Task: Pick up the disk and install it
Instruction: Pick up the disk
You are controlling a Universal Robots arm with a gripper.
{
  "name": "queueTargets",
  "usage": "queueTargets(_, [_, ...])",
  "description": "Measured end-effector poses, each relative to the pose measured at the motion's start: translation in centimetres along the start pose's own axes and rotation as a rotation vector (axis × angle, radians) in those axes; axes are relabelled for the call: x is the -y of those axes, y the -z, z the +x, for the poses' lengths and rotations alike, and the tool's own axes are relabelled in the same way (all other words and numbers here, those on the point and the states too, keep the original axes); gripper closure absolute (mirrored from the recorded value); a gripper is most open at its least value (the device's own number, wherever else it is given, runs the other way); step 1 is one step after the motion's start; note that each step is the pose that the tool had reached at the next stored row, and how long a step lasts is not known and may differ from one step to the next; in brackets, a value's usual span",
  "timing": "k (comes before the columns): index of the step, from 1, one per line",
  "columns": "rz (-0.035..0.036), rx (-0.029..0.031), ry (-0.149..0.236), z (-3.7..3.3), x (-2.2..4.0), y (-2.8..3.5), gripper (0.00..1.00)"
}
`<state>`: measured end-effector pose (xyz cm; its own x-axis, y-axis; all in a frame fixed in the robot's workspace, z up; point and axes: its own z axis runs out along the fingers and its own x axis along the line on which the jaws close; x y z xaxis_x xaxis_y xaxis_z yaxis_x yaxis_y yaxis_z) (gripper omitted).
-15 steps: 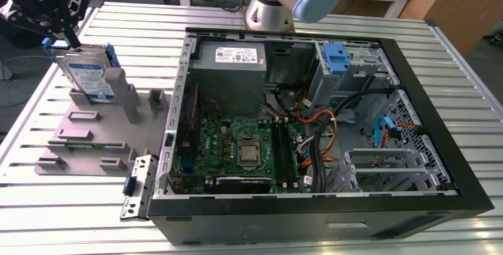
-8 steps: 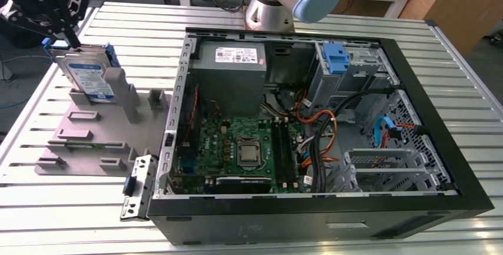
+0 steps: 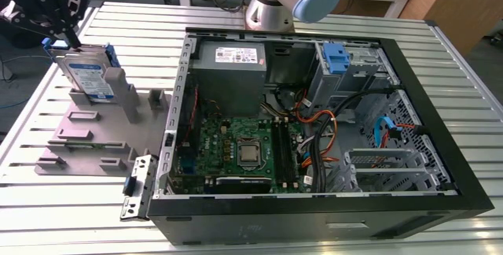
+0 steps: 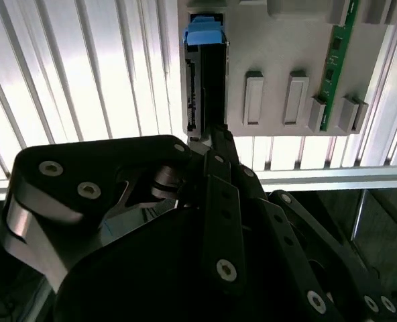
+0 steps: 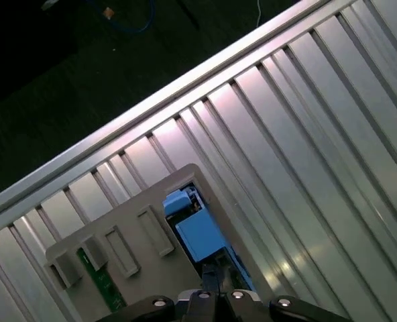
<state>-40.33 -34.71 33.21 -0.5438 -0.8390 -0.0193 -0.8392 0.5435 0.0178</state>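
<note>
A ribbed metal table (image 3: 235, 16) carries everything. On the exterior view's right lies the open case (image 3: 440, 119), with a blue bracket (image 3: 336, 58) in its upper bay. A grey tray (image 3: 86, 134) sits just beside the case on the exterior view's left. The disk (image 3: 88, 75) stands on edge in a slot of that tray, label facing the camera. Its long axis looks roughly upright (leaning a little), so the thin top edge is what faces upward, as both wrist views show (image 4: 205, 80) (image 5: 198, 235). The gripper (image 3: 76, 40) hangs straight above the disk, its tip at that top edge (image 4: 216, 131) (image 5: 212, 270), towards the end on the exterior view's left. It is closed or nearly so, not spread, but I cannot tell whether it is clamped on the disk; the disk is not yet lifted from its slot and the case is well apart from it
</note>
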Motion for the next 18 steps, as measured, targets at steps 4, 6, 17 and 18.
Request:
queueTargets(4, [-0.0009,-0.0007,0.046,0.0,0.0,0.01,0.89])
queueTargets(6, [-0.001,-0.0013,0.059,0.0,0.0,0.06,0.89])
queueTargets(17, [0.0002,-0.0055,0.108,0.0,0.0,0.09,0.89])
queueTargets(18, [0.0001,-0.0055,0.108,0.0,0.0,0.09,0.89])
